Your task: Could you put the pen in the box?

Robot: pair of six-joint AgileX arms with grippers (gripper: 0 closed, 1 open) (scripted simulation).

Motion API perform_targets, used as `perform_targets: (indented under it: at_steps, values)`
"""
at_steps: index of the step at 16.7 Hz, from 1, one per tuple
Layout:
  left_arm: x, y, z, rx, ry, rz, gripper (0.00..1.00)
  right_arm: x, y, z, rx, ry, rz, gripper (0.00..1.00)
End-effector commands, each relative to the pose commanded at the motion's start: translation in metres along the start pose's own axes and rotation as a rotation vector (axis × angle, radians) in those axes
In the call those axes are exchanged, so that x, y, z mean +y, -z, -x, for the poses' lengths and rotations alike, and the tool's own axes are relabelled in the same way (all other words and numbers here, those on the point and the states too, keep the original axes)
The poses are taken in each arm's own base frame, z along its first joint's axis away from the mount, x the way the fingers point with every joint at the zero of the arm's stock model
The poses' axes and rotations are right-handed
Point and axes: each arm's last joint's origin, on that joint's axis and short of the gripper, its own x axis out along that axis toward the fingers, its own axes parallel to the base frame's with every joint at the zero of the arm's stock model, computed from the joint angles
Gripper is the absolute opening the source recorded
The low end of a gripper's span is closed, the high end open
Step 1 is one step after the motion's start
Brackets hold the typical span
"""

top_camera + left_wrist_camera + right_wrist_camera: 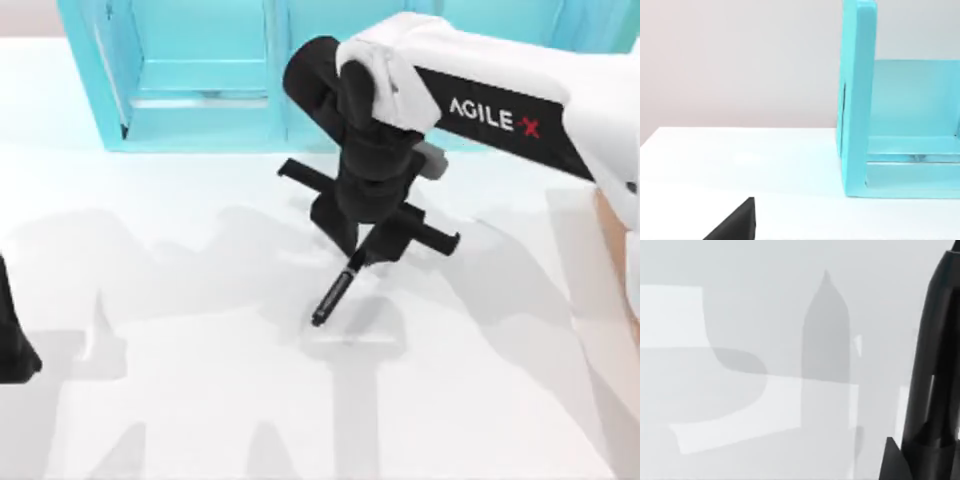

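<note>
1. Right gripper (362, 255) is over the middle of the table (180, 300), holding the pen (335, 293) by its upper end. The pen hangs slanted, tip pointing down and toward the top view's left. Its shadow lies apart from it, so I judge it lifted clear of the table.
2. Fingers: closed narrow on the pen's barrel, touching nothing else. In the right wrist view the pen (935, 365) runs as a dark shaft along one side, over bare table.
3. Box (622, 255): a tan sliver at the top view's right edge, partly behind the right arm, well apart from the pen.
4. Step in hand, as I judge it: carry to the box. Keep the grip firm (the hold is near one end, so the pen may swing), lift high enough to clear the box wall, and release only with the tip inside.
5. Turquoise shelf (200, 70) stands at the back, off the route.
6. Left gripper (12, 340) is parked at the top view's left edge; finger state cannot be told.
</note>
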Motion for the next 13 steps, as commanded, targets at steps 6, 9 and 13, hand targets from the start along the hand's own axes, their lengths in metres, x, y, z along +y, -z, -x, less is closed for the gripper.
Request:
perform_targets:
  at_steps: [6,9,13]
  values:
    - [0.000,0.000,0.000,0.000,0.000,0.000,1.00,0.001,-0.001,0.066,-0.002,0.003,0.000,0.00]
    - [0.000,0.000,0.000,0.000,0.000,0.000,1.00,0.001,-0.001,0.071,-0.004,0.000,0.000,0.00]
    - [0.000,0.000,0.000,0.000,0.000,0.000,1.00,-0.002,-0.005,0.070,-0.002,0.003,-0.009,0.00]
